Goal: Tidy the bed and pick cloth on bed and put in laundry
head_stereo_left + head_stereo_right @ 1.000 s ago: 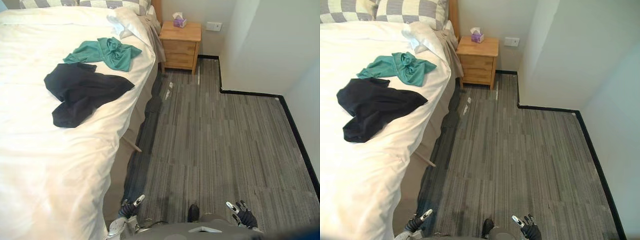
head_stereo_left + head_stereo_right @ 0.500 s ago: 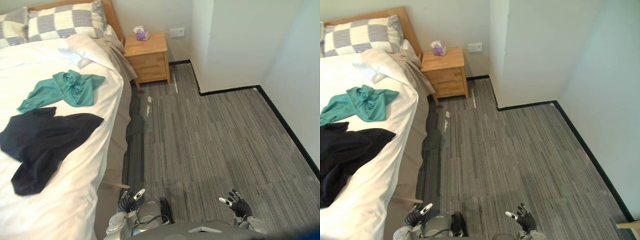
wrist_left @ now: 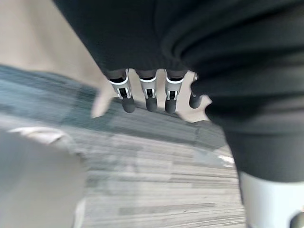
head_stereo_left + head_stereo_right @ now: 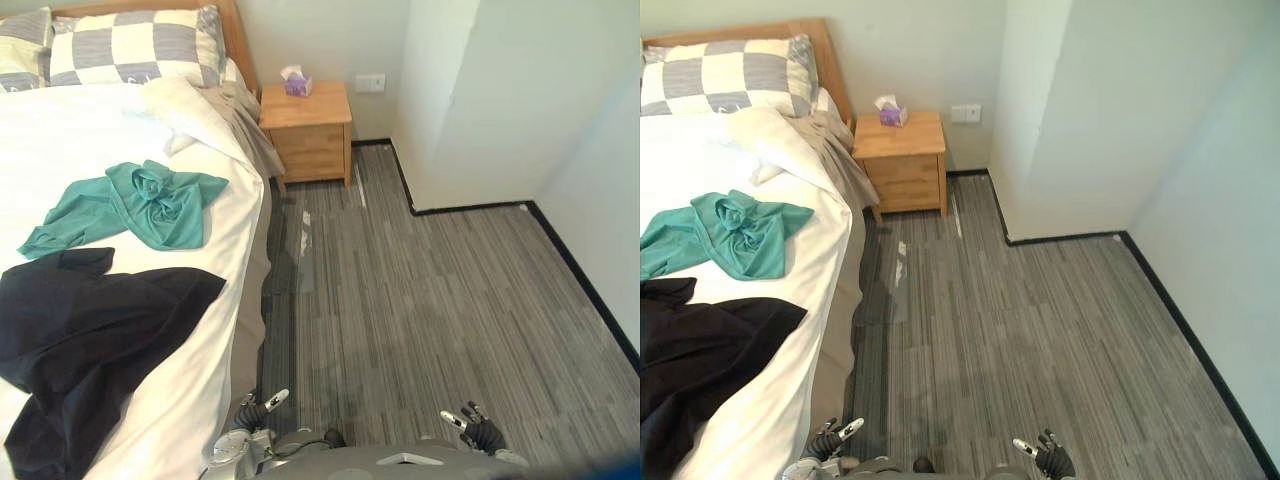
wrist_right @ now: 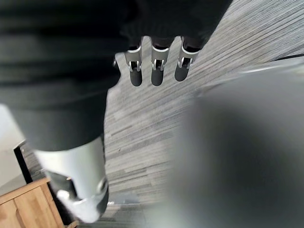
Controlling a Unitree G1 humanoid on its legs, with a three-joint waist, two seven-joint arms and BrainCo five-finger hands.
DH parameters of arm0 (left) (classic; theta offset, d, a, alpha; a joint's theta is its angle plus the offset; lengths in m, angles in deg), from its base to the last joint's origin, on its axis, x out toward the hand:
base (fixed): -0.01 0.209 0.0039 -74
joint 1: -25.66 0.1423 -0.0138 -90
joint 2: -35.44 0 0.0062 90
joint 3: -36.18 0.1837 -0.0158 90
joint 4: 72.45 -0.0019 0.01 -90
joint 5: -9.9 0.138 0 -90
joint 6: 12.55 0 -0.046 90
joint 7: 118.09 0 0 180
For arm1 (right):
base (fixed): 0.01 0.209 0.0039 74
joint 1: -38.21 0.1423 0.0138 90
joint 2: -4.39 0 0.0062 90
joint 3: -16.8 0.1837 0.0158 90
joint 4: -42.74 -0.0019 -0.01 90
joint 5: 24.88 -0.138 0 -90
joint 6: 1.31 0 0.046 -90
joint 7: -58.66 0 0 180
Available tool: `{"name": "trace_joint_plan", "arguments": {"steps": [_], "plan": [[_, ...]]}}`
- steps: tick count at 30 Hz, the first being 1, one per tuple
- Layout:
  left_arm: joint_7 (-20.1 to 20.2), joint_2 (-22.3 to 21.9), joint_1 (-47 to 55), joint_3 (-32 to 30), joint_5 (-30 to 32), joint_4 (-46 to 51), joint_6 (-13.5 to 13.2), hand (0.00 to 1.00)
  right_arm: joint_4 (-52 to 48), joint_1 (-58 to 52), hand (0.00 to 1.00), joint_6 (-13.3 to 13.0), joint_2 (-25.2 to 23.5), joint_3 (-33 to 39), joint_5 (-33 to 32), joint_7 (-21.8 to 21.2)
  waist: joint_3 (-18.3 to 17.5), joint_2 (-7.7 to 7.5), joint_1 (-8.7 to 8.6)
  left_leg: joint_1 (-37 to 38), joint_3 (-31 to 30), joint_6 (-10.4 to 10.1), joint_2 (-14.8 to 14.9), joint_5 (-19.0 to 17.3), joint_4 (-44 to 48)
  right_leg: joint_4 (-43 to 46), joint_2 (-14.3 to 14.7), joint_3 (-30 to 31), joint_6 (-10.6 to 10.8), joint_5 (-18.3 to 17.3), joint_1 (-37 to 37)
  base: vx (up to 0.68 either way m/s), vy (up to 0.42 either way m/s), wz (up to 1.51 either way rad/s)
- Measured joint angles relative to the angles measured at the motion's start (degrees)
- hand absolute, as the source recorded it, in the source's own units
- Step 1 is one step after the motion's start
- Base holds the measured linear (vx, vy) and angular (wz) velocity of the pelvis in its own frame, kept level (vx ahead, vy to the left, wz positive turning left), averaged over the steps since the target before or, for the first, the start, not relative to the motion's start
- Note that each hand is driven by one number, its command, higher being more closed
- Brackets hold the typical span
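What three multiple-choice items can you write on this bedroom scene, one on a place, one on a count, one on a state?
1. Where does the tissue box stand? A on a chair; B on the nightstand; C on a shelf.
2. How many loose cloths lie on the bed? A one; B two; C four.
3. How are the robot's hands? A both open, empty; B left shut on cloth; C right shut on cloth.
1 B: the box sits on the nightstand's top. 2 B: a green cloth and a black cloth lie there. 3 A: left hand and right hand hang over the floor, fingers straight.
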Motion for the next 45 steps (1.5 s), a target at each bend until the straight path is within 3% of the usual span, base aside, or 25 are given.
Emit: {"name": "trace_joint_plan", "arguments": {"steps": [2,4,6,8,9,10,11,15,17,18,19,21,22,24,27,31,32,34,36,38,40,41,42,44,45], "plan": [[0.0,0.3,-0.6,0.1,-0.1,-1.2,1.6,0.00,0.1,0.6,0.00,0.1,0.0,0.4,-0.8,-0.2,0.3,0.66,-1.08,2.7,-1.1,-0.7,0.8,-0.4,-1.1,-2.8,1.5,-1.9,0.3,-3.8,-5.5,0.30,-0.057,0.35],[0.0,0.4,-1.7,1.1,-0.3,-1.5,3.6,0.00,0.0,1.1,0.00,0.9,0.1,1.0,-1.2,-0.4,1.7,1.61,-2.05,4.7,-3.4,-1.1,3.7,-1.6,-1.0,-14.3,5.7,-5.1,-0.4,-4.9,-8.5,0.33,-0.175,0.72],[0.0,-0.2,-3.0,1.2,-0.2,-1.3,4.6,0.00,-0.2,0.8,0.00,1.5,-0.6,1.0,-2.8,-0.4,2.3,1.22,-1.99,5.5,-6.1,-2.2,5.4,-2.4,-1.0,-28.7,8.1,-6.5,-0.9,-1.7,-10.4,0.38,-0.240,0.76],[0.1,-1.5,-3.7,0.9,0.1,-0.9,5.0,0.00,-1.0,0.7,0.00,2.3,-0.8,0.9,-3.3,-0.2,3.1,0.47,-1.92,7.4,-8.8,-4.5,6.7,-4.2,-1.2,-44.2,9.2,-5.8,-1.1,5.0,-10.8,0.55,-0.361,0.77],[0.2,-2.5,-3.7,-0.3,0.3,-0.7,5.2,0.00,-1.3,0.0,0.00,2.5,-1.0,0.7,-3.5,-0.1,3.6,0.79,-1.96,9.5,-9.8,-6.0,7.7,-5.7,-1.3,-46.6,9.9,-5.1,-2.6,11.8,-9.9,0.54,-0.366,0.59],[0.2,-3.1,-3.6,-1.2,0.6,-0.9,5.4,0.00,-1.5,0.0,0.00,2.5,-0.4,0.7,-3.5,0.0,3.9,1.21,-1.99,10.8,-9.8,-6.7,8.8,-6.1,-1.4,-45.5,10.9,-5.3,-5.4,13.2,-9.3,0.53,-0.346,0.27],[0.5,-4.6,-4.2,-1.4,2.1,-1.1,5.7,0.00,-2.4,0.3,0.00,2.4,0.2,0.7,-3.4,0.4,4.6,2.98,-1.63,11.5,-8.9,-7.0,9.9,-5.1,-0.9,-40.2,11.5,-5.6,-6.5,8.1,-10.3,0.49,-0.356,0.16],[-0.1,-5.6,-4.2,-3.1,2.5,-1.1,5.5,0.00,-3.2,0.6,0.00,2.7,0.1,0.7,-3.5,1.1,4.8,3.03,-2.12,12.8,-9.4,-6.8,12.0,2.6,2.8,-29.1,11.2,-6.4,-7.2,-4.1,-10.7,0.47,-0.407,0.04],[-1.2,-5.5,-4.0,-3.3,2.3,-0.9,5.2,0.00,-2.3,0.9,0.00,3.2,0.3,1.1,-3.1,1.1,4.4,3.59,-2.18,8.8,-11.3,-7.5,14.6,5.9,11.9,-32.1,13.0,-7.7,-7.5,-5.6,-7.4,0.42,-0.338,0.16],[-2.4,-5.1,-4.0,-3.7,1.7,-0.8,4.1,0.00,-2.0,1.2,0.00,3.4,0.5,1.1,-2.7,1.1,4.5,3.62,-2.53,3.1,-12.8,-10.7,16.9,9.1,23.2,-35.9,14.2,-8.7,-7.5,-5.5,-4.2,0.45,-0.331,0.32],[-2.9,-5.0,-3.9,-4.1,1.7,-0.8,3.5,0.00,-1.5,1.4,0.00,3.4,0.6,1.1,-2.4,1.2,4.6,3.49,-2.62,0.0,-12.7,-11.2,18.2,9.1,29.7,-38.1,15.0,-9.1,-7.3,-5.3,-2.1,0.28,-0.175,0.39],[-3.3,-4.8,-3.4,-5.8,1.2,0.1,2.1,0.00,0.5,2.2,0.00,3.6,1.0,0.9,-1.5,1.2,5.2,3.35,-2.31,-6.8,-11.9,-10.9,20.5,5.4,43.7,-44.4,16.7,-10.3,-7.6,-4.3,5.3,0.38,-0.199,0.29],[-3.9,-4.9,-3.2,-5.8,1.2,1.3,1.5,0.00,2.0,2.4,0.00,4.1,1.5,0.8,-1.2,1.2,5.7,2.64,-1.65,-9.9,-10.3,-10.5,20.3,2.7,46.2,-47.6,17.1,-10.6,-8.0,-3.8,9.8,0.41,-0.188,0.11],[-4.0,-5.6,-2.7,-5.8,1.3,3.0,0.9,0.00,2.2,3.1,0.00,4.7,2.1,0.7,-1.3,1.1,5.5,3.26,-0.58,-13.8,-6.8,-9.6,19.8,0.4,43.8,-51.1,17.2,-10.7,-7.8,-3.7,13.8,0.31,-0.076,-0.13],[-3.3,-6.2,-2.6,-7.6,1.3,4.5,0.3,0.00,-0.6,3.9,0.00,5.6,2.2,-0.3,-1.1,0.5,5.8,2.90,-0.14,-19.1,0.7,-7.7,17.7,-1.2,29.3,-54.4,15.1,-8.6,-6.7,-3.9,17.9,0.42,0.084,-0.43],[-2.6,-6.5,-2.1,-7.7,1.2,5.0,-0.2,0.00,-2.8,3.1,0.00,6.3,1.9,-0.7,-0.6,-0.2,5.7,2.91,-0.10,-20.0,6.9,-4.5,13.6,8.4,9.3,-54.8,11.1,-7.6,-2.2,-5.8,21.2,0.41,0.197,-0.25],[-2.5,-6.7,-2.1,-8.2,0.6,5.3,-0.1,0.00,-3.2,2.5,0.00,6.3,1.3,-1.5,-0.6,-0.1,5.4,2.06,0.96,-18.9,8.2,0.9,12.0,12.6,8.2,-54.8,9.6,-7.0,-0.2,-6.3,22.6,0.45,0.239,-0.04],[-2.5,-6.1,-2.2,-8.1,-0.2,5.9,0.0,0.00,-4.3,1.8,0.00,6.2,0.3,-2.4,-0.6,-0.3,4.1,0.53,1.09,-18.8,9.9,2.2,10.5,11.5,8.0,-55.2,8.2,-7.9,0.7,-4.0,22.3,0.44,0.212,0.09],[-2.5,-4.8,-2.2,-9.1,-0.4,6.3,1.1,0.00,-3.8,1.9,0.00,6.2,-1.9,-1.8,-0.6,-0.2,3.7,-1.70,1.60,-19.5,15.4,5.3,11.7,9.4,12.5,-57.4,7.5,-8.1,1.8,0.8,24.3,0.35,0.205,0.18],[-2.9,-4.4,-1.9,-9.6,-1.2,5.3,1.8,0.00,-3.2,1.8,0.00,6.2,-2.5,-0.3,-0.6,0.1,3.3,-1.90,1.50,-18.2,19.6,7.5,12.5,6.8,15.3,-58.6,7.7,-8.6,2.1,3.3,26.9,0.33,0.191,0.31],[-3.0,-4.1,-1.6,-9.2,-3.6,4.5,2.6,0.00,-2.0,1.9,0.00,6.0,-1.9,-0.1,-0.1,0.2,1.9,-1.36,1.68,-17.2,19.1,5.3,11.8,3.2,15.5,-57.0,7.5,-8.9,1.9,4.0,27.0,0.29,0.158,0.16],[-3.0,-4.3,-1.7,-8.7,-5.1,2.9,3.7,0.00,-0.5,2.5,0.00,5.7,-1.1,1.2,0.9,0.5,1.0,-0.14,1.74,-15.9,17.6,3.0,10.5,0.3,13.1,-50.2,6.2,-8.9,3.2,3.1,25.1,0.22,0.152,0.35],[-3.0,-4.0,-1.7,-7.7,-5.3,1.7,4.4,0.00,0.6,3.1,0.00,5.7,-0.4,2.7,2.1,1.1,0.8,-0.01,1.17,-13.9,16.4,2.6,8.1,0.1,10.3,-38.0,2.9,-8.6,4.5,2.1,20.7,0.26,0.188,0.50],[-2.8,-3.2,-2.1,-5.9,-5.4,0.6,4.5,0.00,0.3,3.1,0.00,4.5,-0.5,4.0,2.3,1.6,1.0,-0.32,0.68,-10.2,13.8,2.4,4.7,-0.1,6.4,-16.8,-2.1,-5.7,2.4,5.0,12.4,0.23,0.121,0.80],[-2.8,-2.5,-2.1,-5.1,-5.9,-0.6,4.6,0.00,0.1,3.2,0.00,4.0,-0.1,4.0,2.9,1.7,1.3,-0.40,-0.15,-7.6,11.6,2.7,3.8,-0.1,5.2,-8.4,-2.9,-4.6,2.6,3.0,8.8,0.28,0.079,0.95]]}}
